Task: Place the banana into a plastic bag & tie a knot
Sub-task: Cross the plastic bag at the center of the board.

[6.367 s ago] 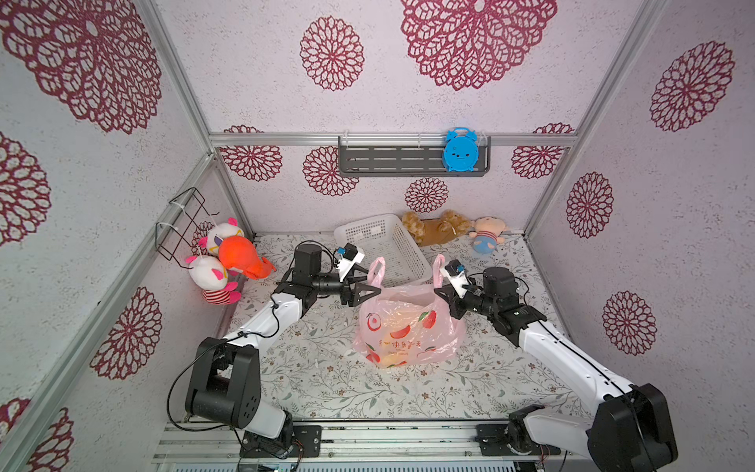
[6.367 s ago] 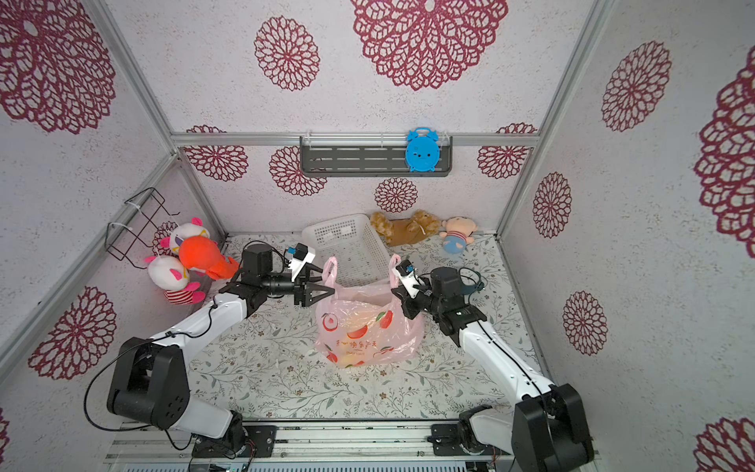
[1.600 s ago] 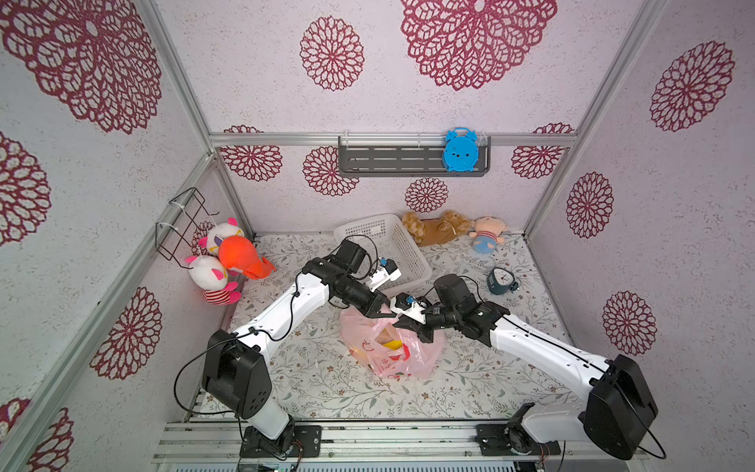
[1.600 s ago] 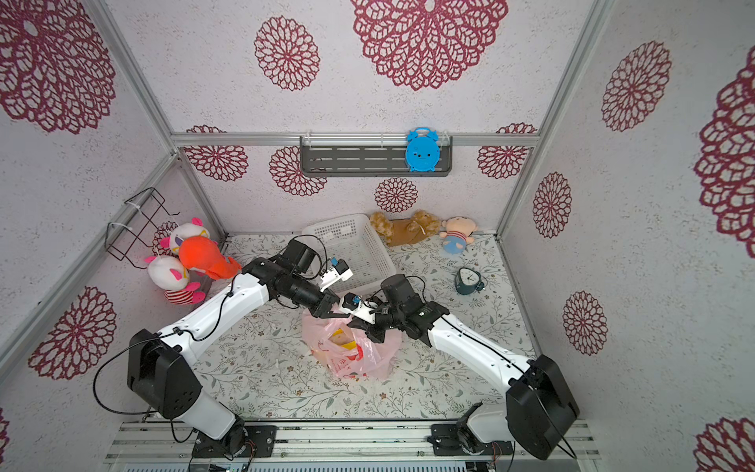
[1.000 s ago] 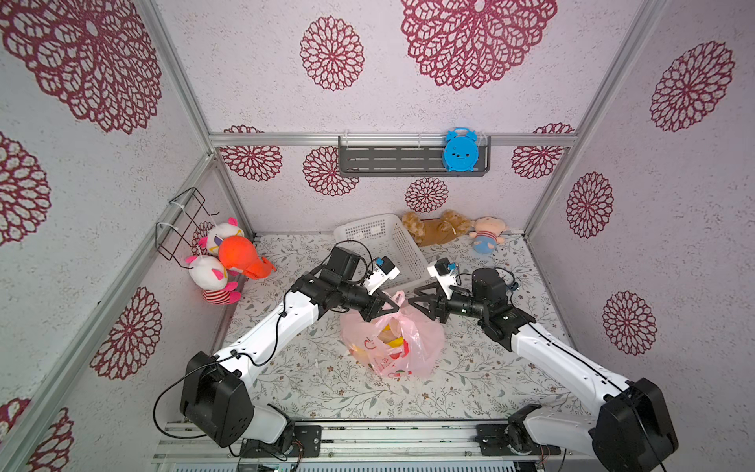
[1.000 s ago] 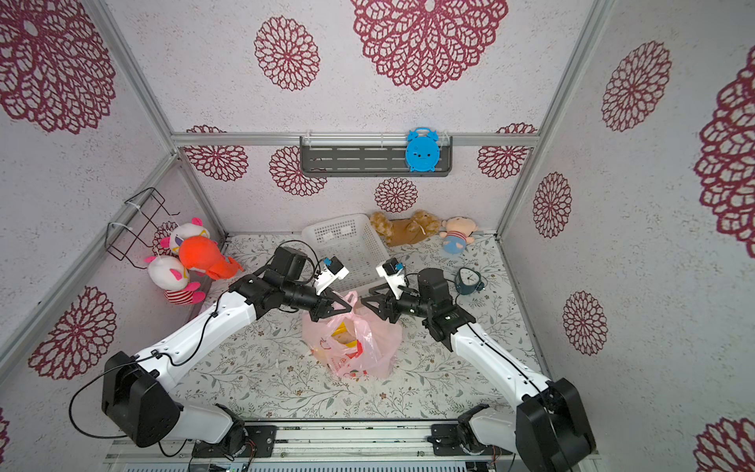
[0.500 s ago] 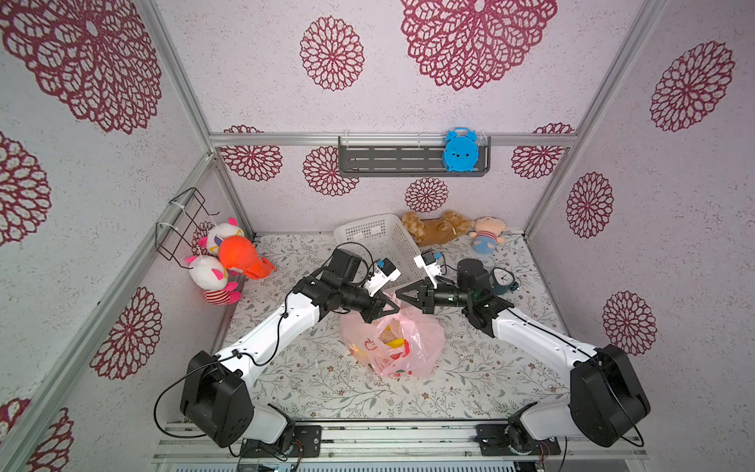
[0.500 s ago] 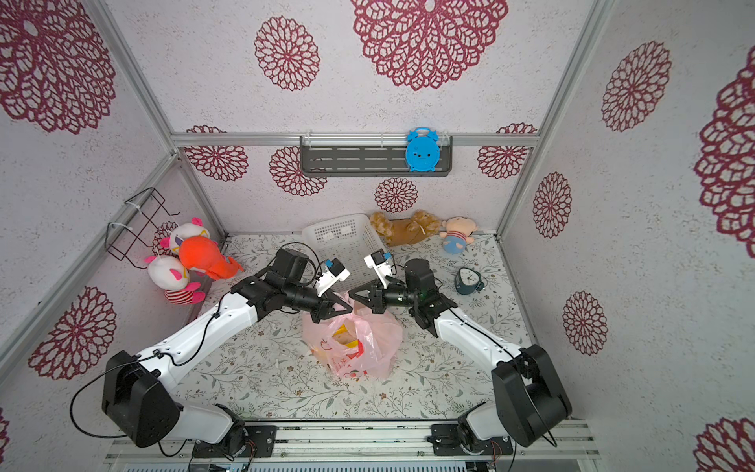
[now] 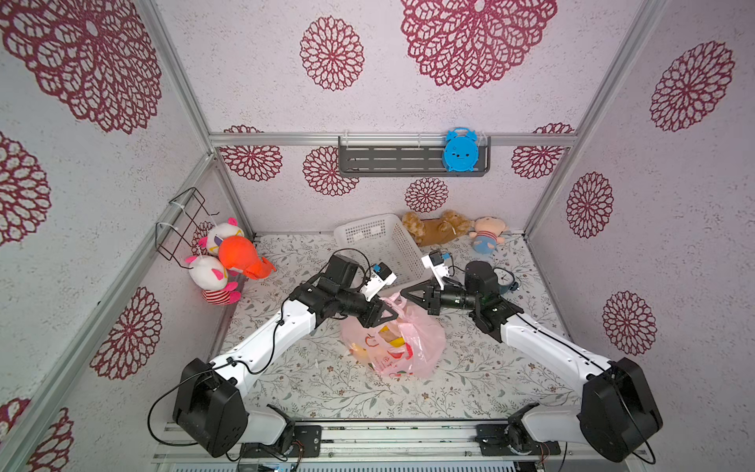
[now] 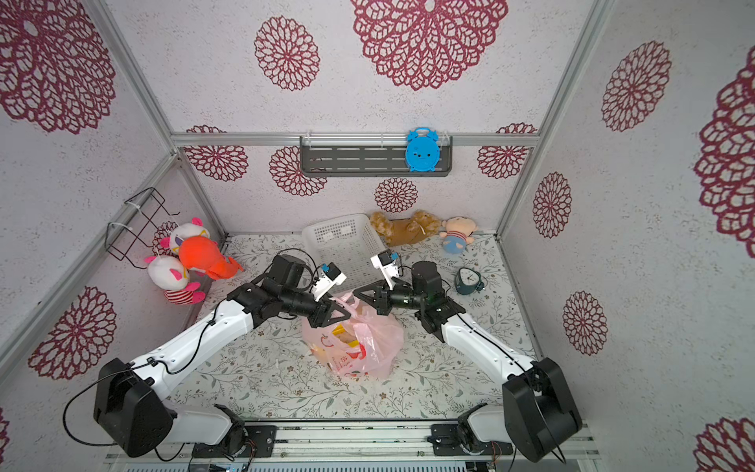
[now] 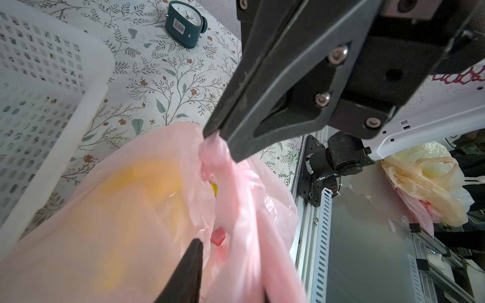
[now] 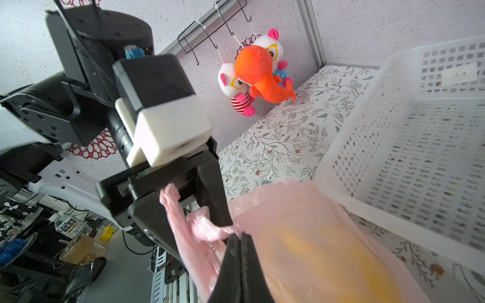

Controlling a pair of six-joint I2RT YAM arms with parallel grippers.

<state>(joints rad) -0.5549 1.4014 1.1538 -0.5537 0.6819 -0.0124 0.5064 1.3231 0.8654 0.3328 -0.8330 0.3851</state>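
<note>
One plastic bag [image 9: 412, 347]: thin pink film with red fruit prints, slumped on the flowered bench [image 9: 310, 380] at lower centre in both top views, just below the white mesh basket [image 9: 380, 241]. Contents: one banana [image 11: 136, 189], a yellow form blurred through the film. Fitted with a handle strip [image 11: 212, 154], bunched and twisted, rising from the bag's top. Attending, the right tool [image 9: 404, 292]: it reaches in from the right of the frame, jaws pressed together, pinching the tip of that strip. Also the left tool [image 9: 393, 316]: it enters from the left, its tip over the bag's upper edge, jaws spread, with a loose strip end [image 12: 178, 217] lying between them. The two tools stand close, tips facing. Surroundings: dark teal alarm clock [image 9: 504, 282] on the bench, right of centre behind the right arm; brown plush [image 9: 433, 229] and small doll [image 9: 486, 237] along the back wall; plush toys [image 9: 228, 261] hung from a wire rack at left; blue clock shape [image 9: 461, 150] on the grey wall shelf, upper centre.
</note>
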